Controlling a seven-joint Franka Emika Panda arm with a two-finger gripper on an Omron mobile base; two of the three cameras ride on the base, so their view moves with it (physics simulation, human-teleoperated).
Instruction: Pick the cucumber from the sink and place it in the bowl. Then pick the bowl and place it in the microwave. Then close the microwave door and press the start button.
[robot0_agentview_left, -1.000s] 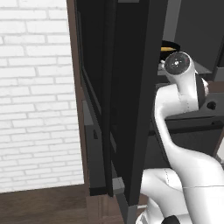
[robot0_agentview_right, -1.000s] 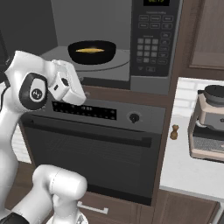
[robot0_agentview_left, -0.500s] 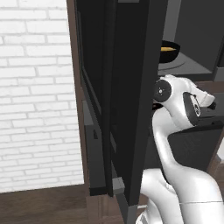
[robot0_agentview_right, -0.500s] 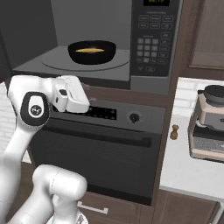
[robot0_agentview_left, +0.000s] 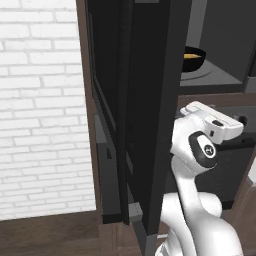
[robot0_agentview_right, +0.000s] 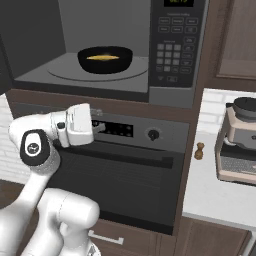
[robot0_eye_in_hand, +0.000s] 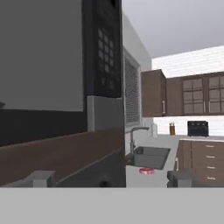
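The cucumber lies flat inside the bowl, its long axis running left to right as the right base view shows it. It reads as a short yellowish-green sliver, only its top showing above the dark rim. The bowl is round and black and sits on the turntable plate inside the microwave, roughly centred on the grey floor of the cavity. In the left base view the bowl shows past the edge of the microwave door, which stands swung out toward the camera, a tall dark panel seen nearly edge-on.

The gripper hangs below the microwave and nearer than it, in front of the oven and level with its control strip, pointing to the right. The bowl and cucumber are above it, farther back and slightly to its right, well apart from it. In the hand view its two finger tips stand wide apart at the bottom with nothing between them; that view looks along the microwave's keypad toward the far counter, where the sink lies with a red round object just in front of it.

On the counter to the right stands a coffee machine.
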